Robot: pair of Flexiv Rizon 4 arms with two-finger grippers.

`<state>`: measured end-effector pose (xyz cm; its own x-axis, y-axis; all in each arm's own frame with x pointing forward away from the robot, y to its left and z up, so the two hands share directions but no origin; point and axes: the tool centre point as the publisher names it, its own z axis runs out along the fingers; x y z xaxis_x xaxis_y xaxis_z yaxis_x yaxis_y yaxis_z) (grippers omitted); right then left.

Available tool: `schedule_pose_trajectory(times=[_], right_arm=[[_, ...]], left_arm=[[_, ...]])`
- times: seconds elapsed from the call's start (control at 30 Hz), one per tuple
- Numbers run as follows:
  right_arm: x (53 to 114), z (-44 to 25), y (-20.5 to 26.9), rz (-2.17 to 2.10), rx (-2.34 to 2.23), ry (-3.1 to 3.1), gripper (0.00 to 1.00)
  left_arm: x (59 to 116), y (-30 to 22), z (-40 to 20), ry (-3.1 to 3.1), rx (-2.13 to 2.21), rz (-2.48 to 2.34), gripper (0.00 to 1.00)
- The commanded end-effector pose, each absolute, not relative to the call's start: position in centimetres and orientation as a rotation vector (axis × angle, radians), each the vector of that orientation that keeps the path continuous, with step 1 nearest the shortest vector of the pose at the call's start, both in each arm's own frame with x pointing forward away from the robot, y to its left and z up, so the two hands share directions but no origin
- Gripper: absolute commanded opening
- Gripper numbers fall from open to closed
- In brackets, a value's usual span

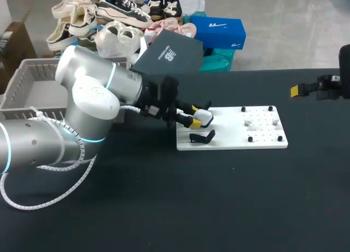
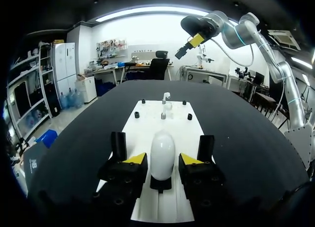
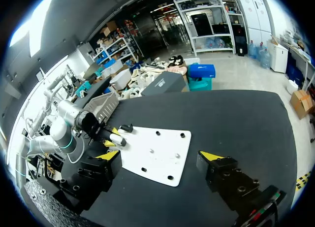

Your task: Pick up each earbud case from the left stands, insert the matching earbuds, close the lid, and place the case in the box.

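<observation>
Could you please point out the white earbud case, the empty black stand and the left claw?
White egg-shaped earbud case (image 2: 162,150): left wrist view, its rounded front.
Empty black stand (image 1: 200,136): head view, its middle.
Left claw (image 2: 163,160): left wrist view, midway between tips.

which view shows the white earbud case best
Left wrist view: the white earbud case is close and whole, on its stand between the left gripper's open fingers. Head view shows it small, partly hidden; right wrist view, a far speck.

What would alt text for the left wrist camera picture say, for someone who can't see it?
A white earbud case stands on a black stand between the open yellow-tipped fingers of the left gripper, which flank it without quite touching. It sits on a white board on a black table, with one earbud on a peg farther ahead.
</observation>
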<state>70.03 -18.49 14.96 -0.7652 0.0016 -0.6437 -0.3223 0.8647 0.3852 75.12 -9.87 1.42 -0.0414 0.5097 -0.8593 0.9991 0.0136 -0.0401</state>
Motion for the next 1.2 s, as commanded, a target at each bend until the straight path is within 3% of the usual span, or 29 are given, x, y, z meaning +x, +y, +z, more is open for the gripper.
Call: schedule_pose_trajectory(times=[0.03,0.63,0.8,0.9,1.2], right_arm=[[70.1,15.0,-18.6,0.642,-0.234,2.372,1.0],[70.1,15.0,-18.6,0.642,-0.234,2.372,1.0],[70.1,15.0,-18.6,0.642,-0.234,2.372,1.0],[70.1,15.0,-18.6,0.642,-0.234,2.372,1.0],[70.1,15.0,-18.6,0.642,-0.234,2.372,1.0]], left_arm=[[75.7,-10.0,1.0,1.635,1.571,-0.937,0.41],[75.5,-10.0,1.2,1.625,1.561,-0.932,0.36],[75.3,-10.0,1.3,1.619,1.563,-0.936,0.29],[75.1,-10.0,1.5,1.615,1.561,-0.938,0.0],[74.8,-9.3,2.1,1.604,1.544,-0.944,0.0]])
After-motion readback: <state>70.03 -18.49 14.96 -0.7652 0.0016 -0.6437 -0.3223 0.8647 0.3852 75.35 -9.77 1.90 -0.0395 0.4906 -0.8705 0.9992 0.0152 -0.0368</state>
